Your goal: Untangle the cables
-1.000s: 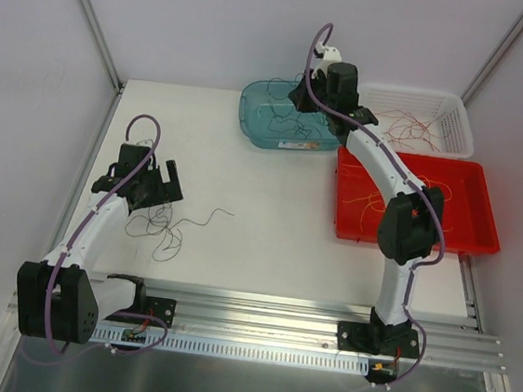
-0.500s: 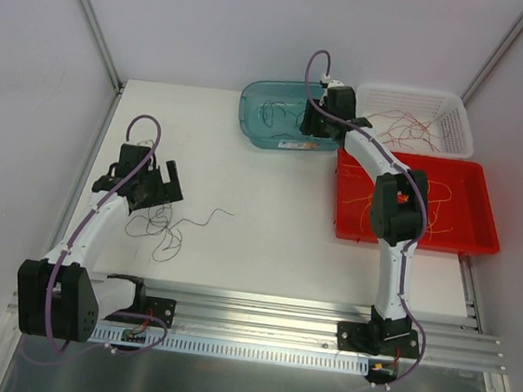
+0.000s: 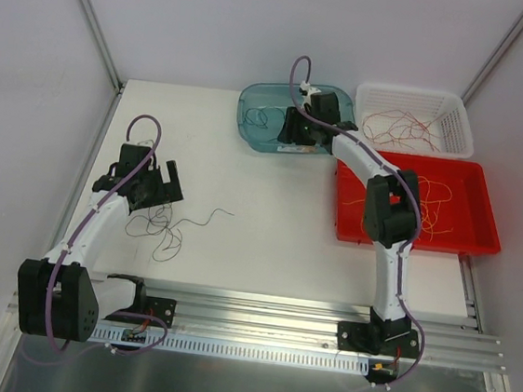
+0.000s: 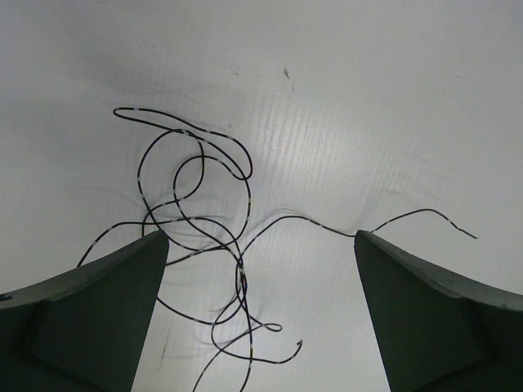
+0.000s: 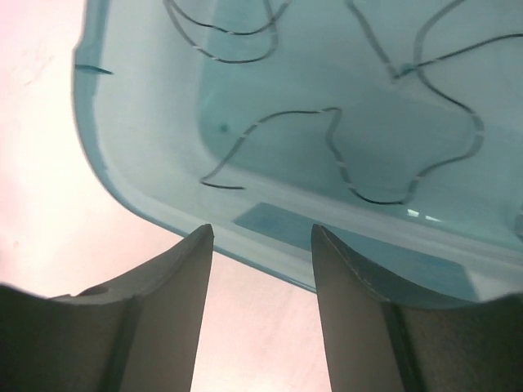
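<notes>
- Presently the left claw (image 4: 257,245) hangs low over the worktop (image 3: 270,206) near its left edge. Its fingers are spread wide with nothing pinched between them.
- A dark cable tangle (image 4: 204,212) lies flat on the worktop directly under that claw. It forms several overlapping loops, with one long loose end trailing toward the right edge.
- In the left wrist view, fine pale bands show along the wire. One strand runs out of sight behind a finger, and contact cannot be told.
- The right claw (image 5: 260,233) is reached out to the far edge, at the near wall of the teal bin (image 3: 246,124). Its fingers are parted and grip nothing.
- Loose dark cables (image 5: 343,155) lie on the bin floor in open curls, apart from the claw tips.
- The white basket (image 3: 417,93) sits at the far right corner, just beside the bin, and holds red-brown cables (image 3: 404,129).
- The red tray (image 3: 473,185) lies along the right edge, on the near side of the basket, and holds yellow-orange cables (image 3: 434,200). The right arm's elbow hangs above the tray's left part.
</notes>
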Controlling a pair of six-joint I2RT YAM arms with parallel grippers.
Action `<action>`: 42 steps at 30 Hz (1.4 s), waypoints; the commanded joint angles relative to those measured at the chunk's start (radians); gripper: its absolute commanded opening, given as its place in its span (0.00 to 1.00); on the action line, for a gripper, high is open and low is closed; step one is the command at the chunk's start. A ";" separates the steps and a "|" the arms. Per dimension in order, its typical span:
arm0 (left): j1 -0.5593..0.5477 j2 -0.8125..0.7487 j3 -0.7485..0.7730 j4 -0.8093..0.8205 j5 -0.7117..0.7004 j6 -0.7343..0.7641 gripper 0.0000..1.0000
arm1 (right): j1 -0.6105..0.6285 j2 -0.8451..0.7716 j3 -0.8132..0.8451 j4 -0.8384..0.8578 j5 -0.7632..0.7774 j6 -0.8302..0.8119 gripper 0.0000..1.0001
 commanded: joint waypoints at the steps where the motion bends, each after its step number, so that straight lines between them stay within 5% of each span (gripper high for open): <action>1: 0.004 -0.005 0.003 0.015 0.023 0.010 0.99 | 0.059 -0.004 -0.018 0.008 -0.075 0.063 0.54; 13: 0.004 -0.015 0.002 0.015 0.027 0.010 0.99 | 0.114 -0.053 0.007 -0.030 -0.100 0.027 0.54; 23: 0.004 -0.017 0.000 0.013 0.029 0.008 0.99 | -0.042 -0.196 0.029 -0.217 0.209 -0.353 0.54; 32: 0.004 -0.002 0.000 0.013 0.023 0.012 0.99 | -0.080 -0.119 0.112 -0.218 0.368 -0.657 0.54; 42: 0.004 0.032 0.002 0.013 0.013 0.016 0.99 | -0.082 -0.012 0.135 -0.139 0.489 -0.861 0.41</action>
